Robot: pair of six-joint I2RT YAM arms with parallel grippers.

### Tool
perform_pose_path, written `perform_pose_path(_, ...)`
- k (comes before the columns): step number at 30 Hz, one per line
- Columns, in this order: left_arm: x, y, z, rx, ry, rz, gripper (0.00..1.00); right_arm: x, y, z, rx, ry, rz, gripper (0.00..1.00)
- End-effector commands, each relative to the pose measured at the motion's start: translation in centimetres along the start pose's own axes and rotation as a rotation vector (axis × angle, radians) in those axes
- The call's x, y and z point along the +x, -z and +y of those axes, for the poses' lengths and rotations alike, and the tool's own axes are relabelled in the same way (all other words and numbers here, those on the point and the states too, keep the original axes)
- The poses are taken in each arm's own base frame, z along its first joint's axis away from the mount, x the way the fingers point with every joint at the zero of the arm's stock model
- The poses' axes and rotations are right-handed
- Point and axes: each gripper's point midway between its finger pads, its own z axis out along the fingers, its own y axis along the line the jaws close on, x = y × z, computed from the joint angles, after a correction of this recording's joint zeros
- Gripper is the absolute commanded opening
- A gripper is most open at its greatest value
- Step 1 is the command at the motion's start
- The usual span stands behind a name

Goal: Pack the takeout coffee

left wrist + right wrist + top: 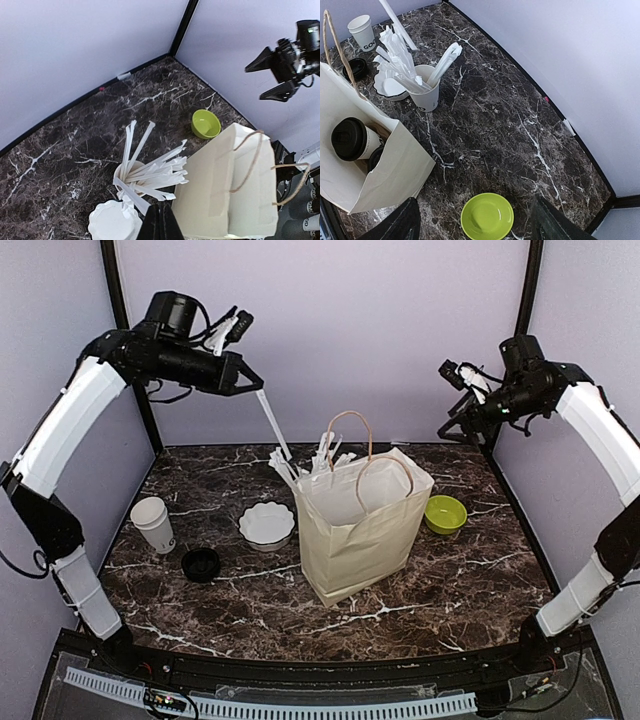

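My left gripper (254, 383) is raised over the back left of the table, shut on a white wrapped straw (272, 420) that slants down toward the straw cup (126, 176). In the left wrist view the left gripper (161, 221) pinches the straw (131, 194). One takeout coffee cup (350, 140) with a black lid lies inside the open paper bag (360, 525); a dark round shape beside it is partly hidden. A lidless white lettered cup (152, 523) stands at the left, with a black lid (200, 563) on the table next to it. My right gripper (447, 400) hangs open and holds nothing, high at the back right.
A white scalloped bowl (267, 525) sits left of the bag. A green bowl (487, 217) lies right of the bag, below the right gripper (477, 222). The straw cup stands just behind the bag's left corner. Purple walls close the back and sides.
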Motion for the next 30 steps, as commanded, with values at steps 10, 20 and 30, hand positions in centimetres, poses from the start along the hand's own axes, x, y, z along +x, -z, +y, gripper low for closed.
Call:
perform_pose_path(10,-2.5,15.5,-9.2,0.200,-0.134,-0.335,0.00,-0.8,-1.3,-1.0,-0.012,-0.079,-0.036,0.74)
perform_pose_path(20,-0.8,18.8,-13.7,0.431,-0.154,-0.354,0.00,0.2,-1.1,-0.6,0.011,-0.093,-0.029,0.74)
perform_pose_path(30,0.1,18.4,-15.2,0.562,-0.090,-0.311,0.00,0.5,-0.4,-0.1,0.024,-0.102,-0.036,0.74)
